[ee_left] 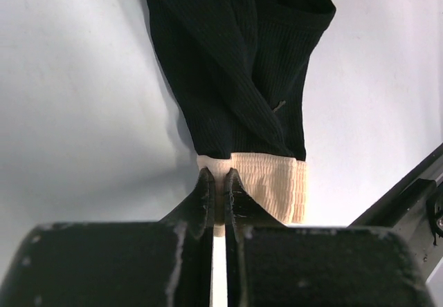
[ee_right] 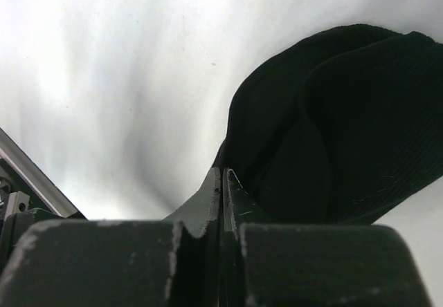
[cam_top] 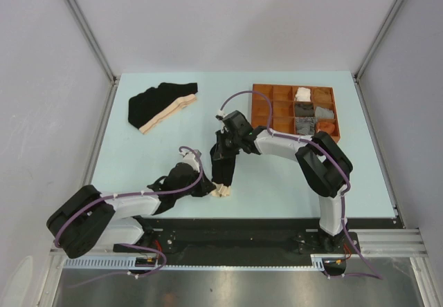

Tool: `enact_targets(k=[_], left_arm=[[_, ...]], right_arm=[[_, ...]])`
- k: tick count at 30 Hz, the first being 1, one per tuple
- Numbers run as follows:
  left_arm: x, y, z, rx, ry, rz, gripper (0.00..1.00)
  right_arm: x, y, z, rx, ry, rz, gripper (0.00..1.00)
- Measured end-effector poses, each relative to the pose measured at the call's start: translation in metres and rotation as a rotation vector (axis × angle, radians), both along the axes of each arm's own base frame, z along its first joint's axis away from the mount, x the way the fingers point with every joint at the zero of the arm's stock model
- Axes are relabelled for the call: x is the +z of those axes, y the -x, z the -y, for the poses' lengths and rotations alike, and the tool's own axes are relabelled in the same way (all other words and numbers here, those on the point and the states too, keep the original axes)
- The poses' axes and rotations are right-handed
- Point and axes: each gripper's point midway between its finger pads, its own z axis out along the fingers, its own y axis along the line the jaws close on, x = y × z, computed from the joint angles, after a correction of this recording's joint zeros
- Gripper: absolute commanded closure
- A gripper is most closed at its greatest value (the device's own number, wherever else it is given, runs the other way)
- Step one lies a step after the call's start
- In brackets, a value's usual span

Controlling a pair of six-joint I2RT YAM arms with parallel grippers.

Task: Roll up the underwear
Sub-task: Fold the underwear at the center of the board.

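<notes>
**Clerk:** Largest entry first?

**Keeper:** Table [cam_top: 124,155], pale blue-green top, walled on three sides. Both arms are mounted at its near edge.

**Clerk:** Next?

**Keeper:** Right arm [cam_top: 325,169], bent at the elbow and reaching left toward the centre. Left arm [cam_top: 124,207], lying low and reaching right. The two meet near the middle of the near edge.

**Clerk:** Containers?

**Keeper:** One brown tray [cam_top: 263,103] with compartments, at the far right of the table. Its right-hand cells hold small cloth bundles [cam_top: 304,110] in white, grey and orange. The left-hand cells show bare.

**Clerk:** Garments?

**Keeper:** Two. The spread brief [cam_top: 163,103] is black with a beige band and lies flat at the far left, well apart from both arms. The folded brief [ee_left: 228,65] is black ribbed cloth, doubled into a narrow strip between the two grippers. Its beige waistband [ee_left: 270,182] is at the near end.

**Clerk:** Condition of the grippers?

**Keeper:** Left gripper [ee_left: 216,177] is clamped on the waistband of the folded brief at its left corner. Right gripper [ee_right: 221,174] has its jaws pressed together at the far black end of the same strip, tips against the cloth. Whether any fabric is caught between them, I cannot tell.
</notes>
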Motion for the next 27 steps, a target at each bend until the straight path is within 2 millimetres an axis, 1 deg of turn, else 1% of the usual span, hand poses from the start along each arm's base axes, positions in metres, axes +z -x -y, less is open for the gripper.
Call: enact_targets(k=[3,6,12,15,22,27], left_arm=[[0.000,0.001,-0.002,0.015,-0.001,-0.012,1.00],[-0.001,0.000,-0.004,0.036,-0.002,-0.022,1.00],[-0.001,-0.001,-0.005,0.072,0.000,-0.048,1.00],[-0.002,-0.001,-0.004,0.082,-0.004,-0.059,1.00],[-0.002,-0.001,-0.003,0.097,-0.032,-0.075,1.00],[-0.001,-0.001,0.001,0.098,-0.049,-0.069,1.00]], right_arm=[[-0.002,-0.003,0.005,-0.007,0.013,0.000,1.00],[-0.002,-0.009,0.015,-0.031,0.032,-0.002,1.00],[0.011,-0.015,0.033,-0.072,0.067,0.017,1.00],[0.013,-0.016,0.040,-0.087,0.093,0.027,1.00],[0.004,-0.016,0.067,-0.150,0.206,0.013,1.00],[-0.002,-0.013,0.078,-0.170,0.262,0.003,1.00]])
